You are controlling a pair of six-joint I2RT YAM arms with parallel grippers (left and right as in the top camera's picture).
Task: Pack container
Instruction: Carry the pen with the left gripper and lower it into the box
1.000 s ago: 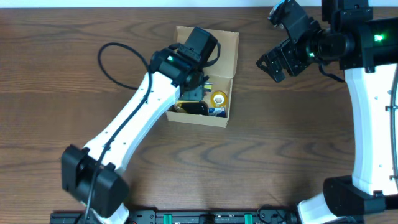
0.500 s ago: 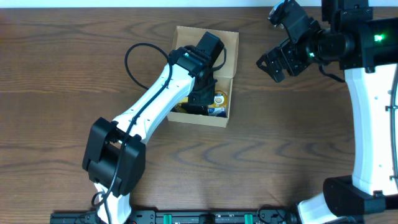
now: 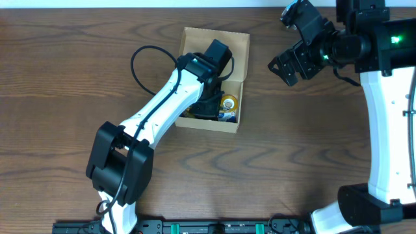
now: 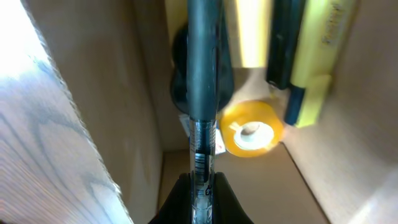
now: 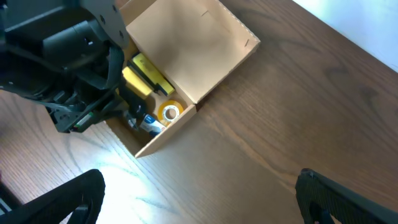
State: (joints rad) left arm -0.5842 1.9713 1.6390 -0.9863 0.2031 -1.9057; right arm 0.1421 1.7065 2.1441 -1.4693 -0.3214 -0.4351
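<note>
A: Where does the box [image 3: 208, 123] stand?

B: On the counter [image 3: 292, 162], toward the far edge, with its lid flap laid back. The left pincer [image 4: 200, 198] is down inside it, clamped narrow on a pen [image 4: 202, 124] at the clear end of the barrel.

A: So the step in hand is laying that pen down, I'd say. What lies underneath?

B: A yellow tape roll [image 4: 252, 129] sits just to one side of the pen's line. A yellow marker [image 4: 311, 56] runs along the opposite wall. There is also something dark behind the pen that I cannot make out.

A: Then I'd lower the pen along the box's wall nearest to it, where the floor looks bare. Hold it parallel to that wall so it settles flat rather than propped on the roll.

B: And the release?

A: Only once the far tip rests on something. Whether it touches now is too blurred to tell. Spread the fingers a little, then lift straight up, so nothing catches the wall or drags the box.

B: The right pincer [image 3: 287, 67]?

A: It is spread wide and holds nothing, hanging above the counter well apart from the box. It is best left out of the way.
</note>
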